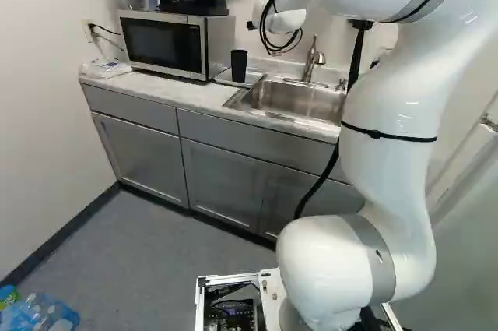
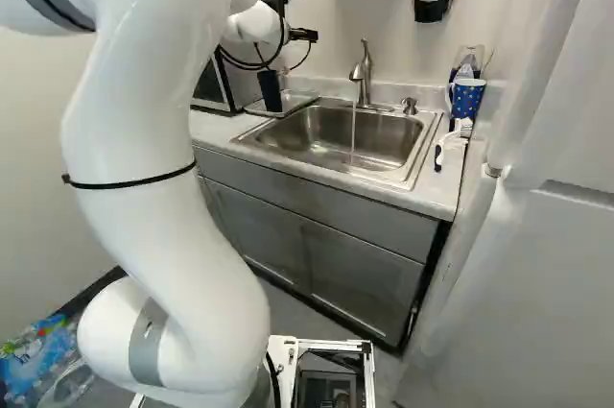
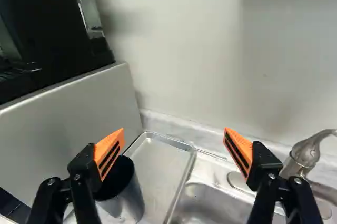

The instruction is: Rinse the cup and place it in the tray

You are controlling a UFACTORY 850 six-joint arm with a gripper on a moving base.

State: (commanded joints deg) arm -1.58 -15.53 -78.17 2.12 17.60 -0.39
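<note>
The black, slightly tapered cup (image 3: 126, 197) appears to stand upright in the shallow, rectangular metal tray (image 3: 163, 155), beside the silver-and-black microwave (image 1: 163, 43). The black, orange-padded gripper (image 3: 174, 130) is released, its 2 fingers spread wide. 1 finger looks very near the cup's rim, so a dip or sideways swing of the white, jointed arm (image 1: 389, 113) could catch it and tip the cup. On the other side, the curved, brushed-metal faucet (image 3: 306, 153) could be struck. A thin, clear stream of water (image 2: 353, 134) falls into the rectangular steel sink (image 2: 307, 130) and might be left running. The cup's mouth is round and open, its inside dark, its outer wall smooth with a dull sheen; whether it is wet, I cannot tell
</note>
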